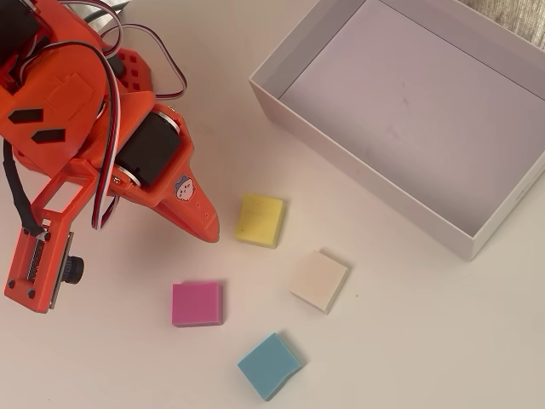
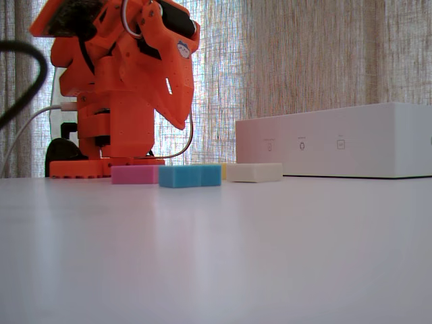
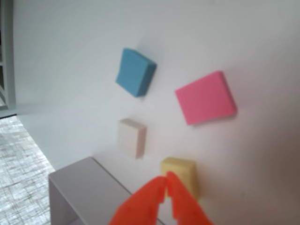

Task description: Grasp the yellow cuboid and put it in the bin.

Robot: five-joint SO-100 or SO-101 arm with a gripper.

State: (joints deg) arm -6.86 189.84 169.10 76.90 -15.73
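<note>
Gripper (image 3: 166, 179): clenched, empty, raised off the table, tips just beside your target.
Bin (image 1: 358, 175): empty, sits well right of the blocks in overhead view.
Yellow cuboid (image 1: 260, 220): flat on the table, ungrasped, between gripper and bin.
Progress: nothing done; you must open, descend, grasp, carry, drop.
Distractors: pink block (image 1: 197, 304), cream block (image 1: 319, 280), blue block (image 1: 269, 365) nearby.
</note>
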